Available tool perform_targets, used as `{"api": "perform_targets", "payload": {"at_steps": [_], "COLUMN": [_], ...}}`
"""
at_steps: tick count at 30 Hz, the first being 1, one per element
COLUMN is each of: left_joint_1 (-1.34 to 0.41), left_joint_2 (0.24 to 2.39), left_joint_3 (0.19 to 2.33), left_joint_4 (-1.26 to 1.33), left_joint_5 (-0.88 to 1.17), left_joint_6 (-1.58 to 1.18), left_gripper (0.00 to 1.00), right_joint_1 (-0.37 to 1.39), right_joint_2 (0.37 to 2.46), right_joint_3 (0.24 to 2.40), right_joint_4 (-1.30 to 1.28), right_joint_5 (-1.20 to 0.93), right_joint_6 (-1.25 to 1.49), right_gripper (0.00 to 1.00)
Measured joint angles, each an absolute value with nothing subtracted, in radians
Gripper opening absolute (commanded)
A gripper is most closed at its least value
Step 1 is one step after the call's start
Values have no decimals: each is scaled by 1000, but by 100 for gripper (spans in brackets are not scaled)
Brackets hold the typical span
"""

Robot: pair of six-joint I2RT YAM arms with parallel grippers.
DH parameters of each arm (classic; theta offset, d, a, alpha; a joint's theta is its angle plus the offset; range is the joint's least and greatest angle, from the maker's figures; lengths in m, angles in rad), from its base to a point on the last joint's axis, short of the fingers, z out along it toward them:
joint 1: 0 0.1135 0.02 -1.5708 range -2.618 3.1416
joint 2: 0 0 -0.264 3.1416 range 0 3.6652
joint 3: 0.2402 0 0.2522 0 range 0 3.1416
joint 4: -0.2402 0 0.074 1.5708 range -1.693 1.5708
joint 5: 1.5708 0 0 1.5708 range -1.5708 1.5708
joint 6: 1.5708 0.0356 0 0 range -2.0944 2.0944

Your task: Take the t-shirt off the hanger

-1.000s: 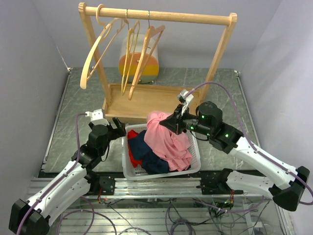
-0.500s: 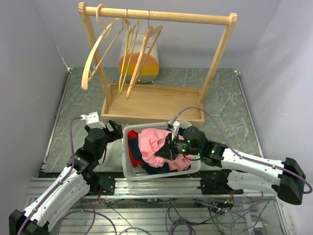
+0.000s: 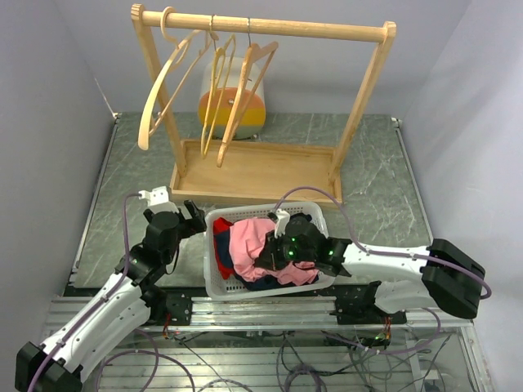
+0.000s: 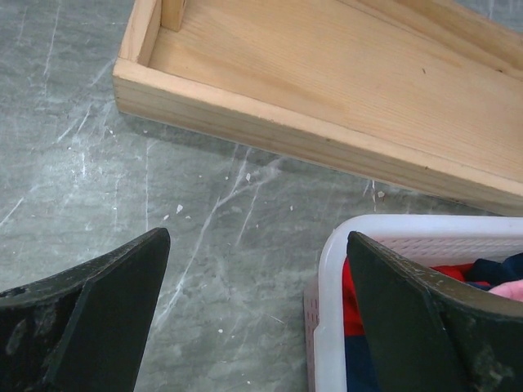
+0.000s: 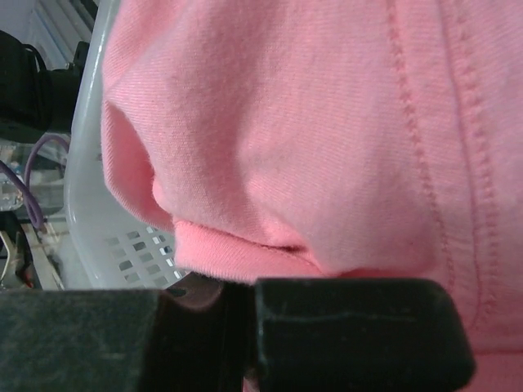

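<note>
The pink t-shirt lies bunched in the white basket, on top of red and navy clothes. My right gripper is down in the basket and shut on a fold of the shirt; in the right wrist view the pink t-shirt fills the frame above the right gripper. Bare wooden hangers hang from the rack's rail with no cloth on them. My left gripper stands open and empty by the basket's left rim, and in the left wrist view the left gripper straddles the basket edge.
The wooden rack stands on its tray base just behind the basket; the base's edge lies close ahead of the left gripper. An orange and white object sits behind the rack. Grey walls close in both sides.
My right gripper has come down and toward the near left with the pink t-shirt, from above the basket's back rim into the basket. The left arm shifted only slightly.
</note>
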State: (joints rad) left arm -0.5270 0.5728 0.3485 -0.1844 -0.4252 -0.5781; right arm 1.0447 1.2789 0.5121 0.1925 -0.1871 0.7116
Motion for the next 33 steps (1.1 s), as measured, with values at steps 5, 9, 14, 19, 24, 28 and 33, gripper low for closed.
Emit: {"api": "perform_targets", "payload": {"at_steps": [5, 9, 14, 19, 24, 28, 33], "left_joint_1": [-527, -527, -527, -527, -527, -527, -527], "left_joint_2": [555, 556, 572, 571, 527, 469, 440], "left_joint_3": [348, 348, 353, 354, 354, 354, 354], "left_joint_4": [-185, -192, -208, -208, -208, -210, -213], "left_joint_5": [-429, -443, -451, -451, -451, -455, -481], "left_joint_6": [-581, -590, -596, -598, -603, -603, -603], "left_gripper": [98, 93, 95, 100, 100, 100, 100], "right_joint_1": [1051, 1071, 1073, 1073, 1072, 1071, 1024], "right_joint_2": [1239, 1165, 1068, 1005, 958, 892, 785], "right_joint_3": [523, 619, 725, 760, 777, 792, 794], "right_joint_4": [138, -10, -180, -297, -401, -480, -555], "right_joint_5": [-166, -110, -14, 61, 147, 270, 459], "right_joint_6": [713, 669, 606, 576, 572, 580, 595], "right_gripper": [64, 87, 89, 89, 91, 97, 100]}}
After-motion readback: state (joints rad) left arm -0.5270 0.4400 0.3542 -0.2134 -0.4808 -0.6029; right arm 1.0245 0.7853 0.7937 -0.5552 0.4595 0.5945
